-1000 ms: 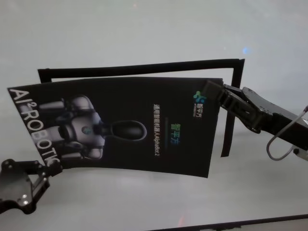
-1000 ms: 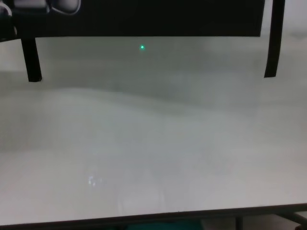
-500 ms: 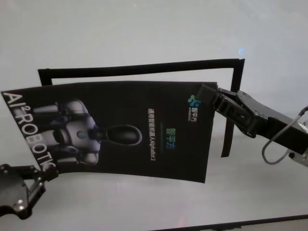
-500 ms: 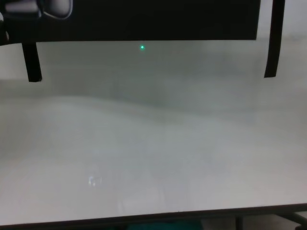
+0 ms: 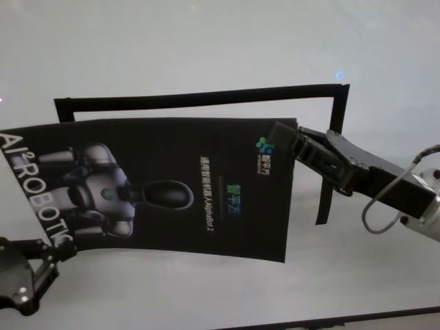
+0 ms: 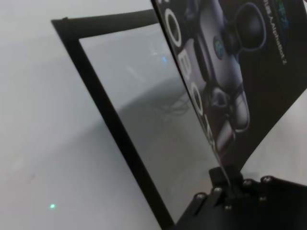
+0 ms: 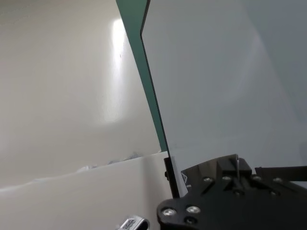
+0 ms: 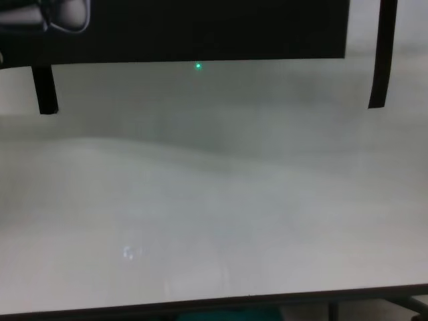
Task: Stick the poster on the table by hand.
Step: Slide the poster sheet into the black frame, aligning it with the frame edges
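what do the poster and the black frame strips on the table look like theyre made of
The poster looks like thin glossy paper or film: it bows between the left gripper and right gripper and shows sheen. The black strips lie flat and matte on the table, probably tape. The table looks smooth glossy white, perhaps laminate.

Poster (image 5: 172, 185) above table (image 5: 206, 41), between both claws.

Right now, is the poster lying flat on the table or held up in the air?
Held up. The poster hangs between the left end effector and right end effector, slightly bowed, above the table.
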